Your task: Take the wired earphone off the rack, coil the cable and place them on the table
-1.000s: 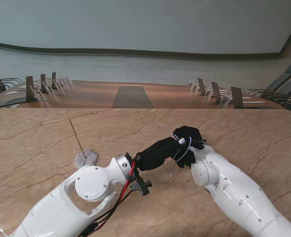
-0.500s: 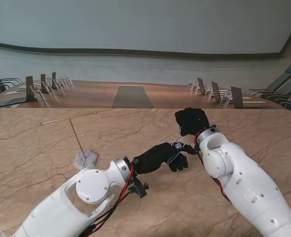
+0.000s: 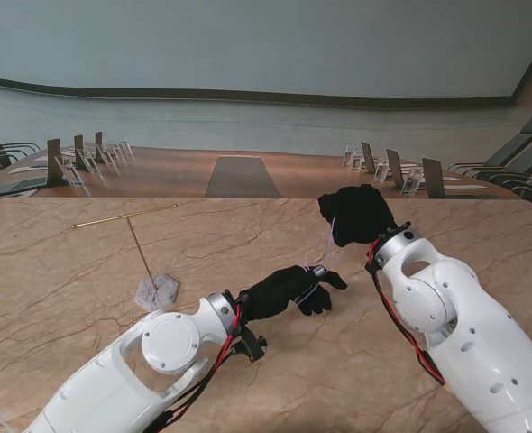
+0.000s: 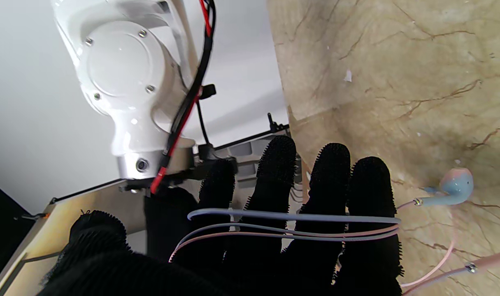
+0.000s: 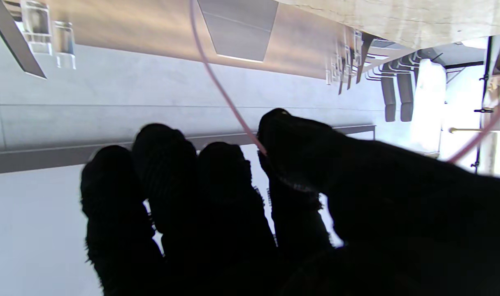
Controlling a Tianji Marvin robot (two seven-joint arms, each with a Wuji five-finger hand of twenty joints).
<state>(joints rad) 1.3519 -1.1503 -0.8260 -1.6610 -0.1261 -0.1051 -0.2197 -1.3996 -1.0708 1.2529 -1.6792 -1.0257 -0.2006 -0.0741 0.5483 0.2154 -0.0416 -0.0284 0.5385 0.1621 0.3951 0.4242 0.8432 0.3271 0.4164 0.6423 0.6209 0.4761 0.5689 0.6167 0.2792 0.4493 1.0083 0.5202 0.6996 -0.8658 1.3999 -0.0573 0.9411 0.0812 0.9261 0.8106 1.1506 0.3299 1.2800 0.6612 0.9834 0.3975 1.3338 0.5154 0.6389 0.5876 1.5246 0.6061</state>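
Our left hand [image 3: 293,287] is held well above the table [image 3: 86,271], near the middle, with its black fingers [image 4: 328,181] held out straight and close side by side. We see the cable [image 4: 291,224] of the wired earphone wound across those fingers in a few turns, one turn grey-blue and the others pink. So this hand has the cable looped around it, with the fingers flat and not curled into a fist.

One earbud [image 4: 453,190] is just past our little finger. It is pale blue and pink, and we see it against the marble top. We cannot tell if it touches the table. A second pink piece of cable [image 4: 488,263] runs off at the edge of the left wrist view.

Our right hand [image 3: 356,215] is farther from us, up off the table and apart from the left hand. Its thumb and one finger are pinched together on the pink cable [image 5: 225,94], and the other fingers [image 5: 167,164] are curled in beside them. From the stand we see a thin pale line [image 3: 327,248] going from this hand to the left one.

On our left, the rack [image 3: 140,239] stands on the table, a thin gold rod with a crossbar on a small pale base, well apart from both hands.
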